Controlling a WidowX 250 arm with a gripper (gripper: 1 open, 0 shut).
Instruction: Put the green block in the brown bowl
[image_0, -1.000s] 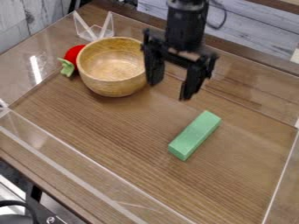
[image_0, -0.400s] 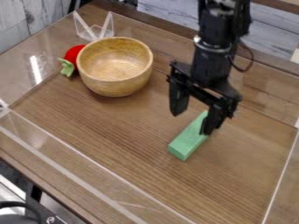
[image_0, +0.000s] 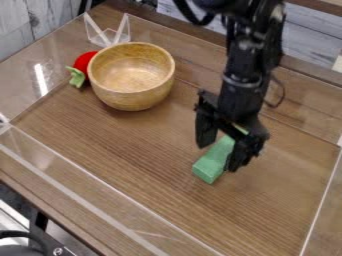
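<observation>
Status: grasp not yet made. The green block (image_0: 211, 163) lies on the table (image_0: 120, 170), at 4 o'clock from the brown bowl (image_0: 131, 75), well apart. The gripper (image_0: 227, 148) has its jaws spread wide, apparently straddling the block. Remaining: close, lift, carry, release.

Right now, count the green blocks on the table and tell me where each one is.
1. The green block lies on the wooden table, right of the brown bowl and nearer the camera, directly under the open gripper, which partly covers it.
</observation>
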